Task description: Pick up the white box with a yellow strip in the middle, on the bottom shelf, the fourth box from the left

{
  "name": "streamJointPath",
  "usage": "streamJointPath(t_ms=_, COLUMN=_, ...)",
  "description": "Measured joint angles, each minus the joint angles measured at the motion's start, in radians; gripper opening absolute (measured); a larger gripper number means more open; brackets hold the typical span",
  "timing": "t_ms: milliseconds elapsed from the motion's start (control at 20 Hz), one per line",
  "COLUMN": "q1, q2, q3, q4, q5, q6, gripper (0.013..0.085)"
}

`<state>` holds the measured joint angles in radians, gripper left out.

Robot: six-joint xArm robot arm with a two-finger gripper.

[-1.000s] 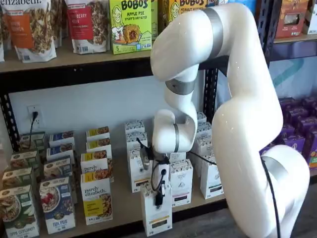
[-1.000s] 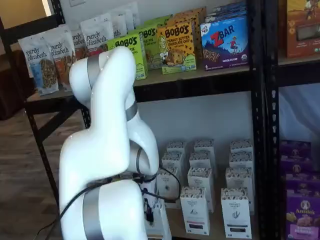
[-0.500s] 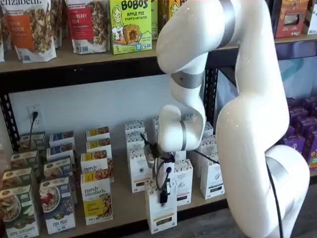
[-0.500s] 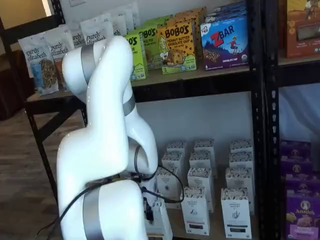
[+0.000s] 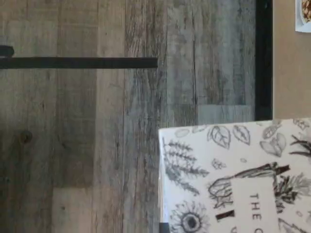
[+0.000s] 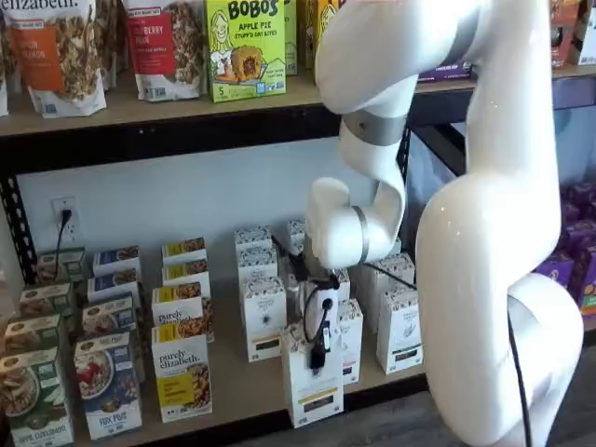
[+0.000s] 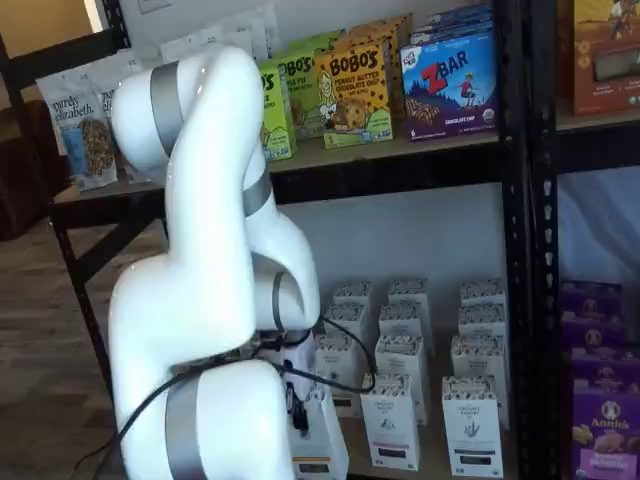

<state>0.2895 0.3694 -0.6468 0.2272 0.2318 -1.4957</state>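
The white box (image 6: 313, 396) is a tall narrow carton with a speckled top and a yellow-gold band low on its front. It is held up at the front edge of the bottom shelf (image 6: 233, 396), forward of its row. My gripper (image 6: 318, 352) hangs over the box top, its black fingers closed on the box, with a cable beside them. In a shelf view the box (image 7: 318, 452) shows low down, half hidden behind the white arm. The wrist view shows the box's patterned top (image 5: 233, 174) close up, over wood floor.
Like white cartons with dark bands (image 6: 399, 331) stand in rows right of and behind the held box. "purely elizabeth" boxes (image 6: 182, 372) stand to its left. A black rack post (image 7: 515, 250) and purple boxes (image 7: 605, 430) are at the right. Bobo's boxes (image 6: 244, 47) stand on the upper shelf.
The gripper has lifted the white box a little, with a small drift sideways.
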Motion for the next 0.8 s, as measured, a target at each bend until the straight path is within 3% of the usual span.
streamJointPath(t_ms=350, q1=-0.035, q2=-0.122, q3=0.053, q4=-0.033, q5=0.088, q6=0.002, gripper=0.049)
streamJointPath(t_ms=550, q1=-0.043, q2=-0.182, q3=0.09, q4=-0.071, q5=0.085, q6=0.031, gripper=0.049)
streamJointPath(t_ms=800, q1=-0.05, q2=-0.245, q3=0.107, q4=-0.059, q5=0.139, q6=0.016, gripper=0.049)
